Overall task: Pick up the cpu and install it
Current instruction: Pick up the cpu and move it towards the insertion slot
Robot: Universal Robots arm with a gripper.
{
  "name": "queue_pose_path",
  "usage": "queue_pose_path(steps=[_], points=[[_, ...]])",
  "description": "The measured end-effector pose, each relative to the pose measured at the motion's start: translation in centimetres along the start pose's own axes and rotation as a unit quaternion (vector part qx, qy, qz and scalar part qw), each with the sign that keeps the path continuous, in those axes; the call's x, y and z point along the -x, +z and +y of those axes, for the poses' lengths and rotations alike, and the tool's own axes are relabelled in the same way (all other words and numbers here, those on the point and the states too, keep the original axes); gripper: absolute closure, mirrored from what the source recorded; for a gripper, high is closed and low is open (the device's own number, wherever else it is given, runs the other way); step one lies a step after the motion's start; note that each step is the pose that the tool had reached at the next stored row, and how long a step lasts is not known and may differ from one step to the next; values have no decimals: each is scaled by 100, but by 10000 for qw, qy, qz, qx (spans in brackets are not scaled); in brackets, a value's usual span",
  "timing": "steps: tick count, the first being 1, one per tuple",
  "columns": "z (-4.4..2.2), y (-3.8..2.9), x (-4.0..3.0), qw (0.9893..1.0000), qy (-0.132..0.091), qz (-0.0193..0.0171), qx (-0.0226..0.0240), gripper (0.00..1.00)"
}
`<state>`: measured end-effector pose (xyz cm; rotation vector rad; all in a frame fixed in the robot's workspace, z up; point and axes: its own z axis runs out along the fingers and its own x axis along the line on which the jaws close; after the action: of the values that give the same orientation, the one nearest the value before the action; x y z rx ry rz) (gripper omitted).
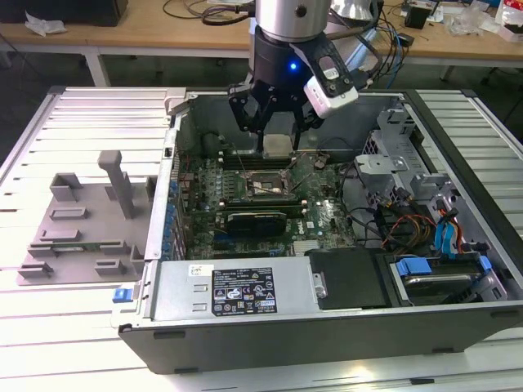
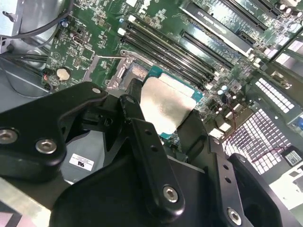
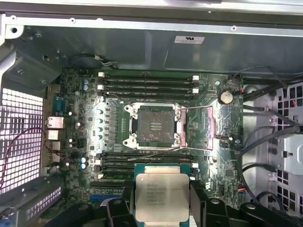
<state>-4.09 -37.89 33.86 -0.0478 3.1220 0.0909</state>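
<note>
Arm [image 1: 294, 24] is pointing straight down into the open computer case [image 1: 368, 331]; fingers [image 3: 196, 201] are pinching the cpu [image 3: 161, 196] by opposite edges, holding it flat, metal plate up, over the motherboard [image 3: 227, 175] near the open socket [image 3: 154, 126].

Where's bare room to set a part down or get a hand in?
Bare table around the grey tray, on the exterior view's left of the case. Crowded: inside the case, where the gripper holds the cpu over the board, with cables toward the exterior view's right.
</note>
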Motion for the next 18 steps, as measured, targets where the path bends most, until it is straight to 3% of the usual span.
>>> queue_pose_path(steps=[6, 8, 18], points=[[24, 142, 7, 10000, 0, -1, 30, 45], [49, 195, 5, 10000, 2, -2, 76, 45], [187, 340, -14, 9999, 2, -5, 158, 45]])
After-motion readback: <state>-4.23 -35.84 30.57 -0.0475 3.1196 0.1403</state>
